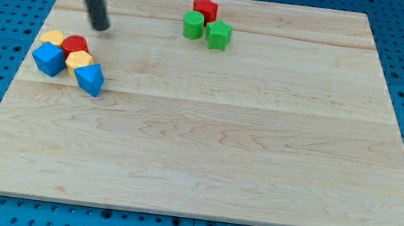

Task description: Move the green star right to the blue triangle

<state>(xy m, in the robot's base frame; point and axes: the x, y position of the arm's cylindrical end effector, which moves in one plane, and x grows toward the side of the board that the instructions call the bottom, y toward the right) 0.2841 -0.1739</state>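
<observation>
1. The green star [218,35] is sitting in the upper middle of the frame. It is pressing against the green cylinder [193,25] on its left, and the red star [205,9] is sitting just above the pair.
2. The blue triangle [89,78] is lying at the frame's left, well apart from the star. It is forming the lower-right corner of a cluster with the blue cube [49,58], the red cylinder [74,44] and two yellow blocks [79,59].
3. The slot to the right of the triangle is showing only bare board [259,151], so the star's line of travel is running down and to the left.
4. Key relation: the tip [101,26] is hovering in the upper left of the frame. It is standing left of the star at roughly the same height, just above the left cluster.
5. That is putting the tip on the wrong side, since a push down-left is likely needing contact on the star's upper-right face.
6. The rod is carrying no jaws. It is holding nothing and touching no block.
7. Likely need: the tip is having to loop round the top trio without clipping the red star.
8. Risk: the green cylinder is probably getting dragged along.
</observation>
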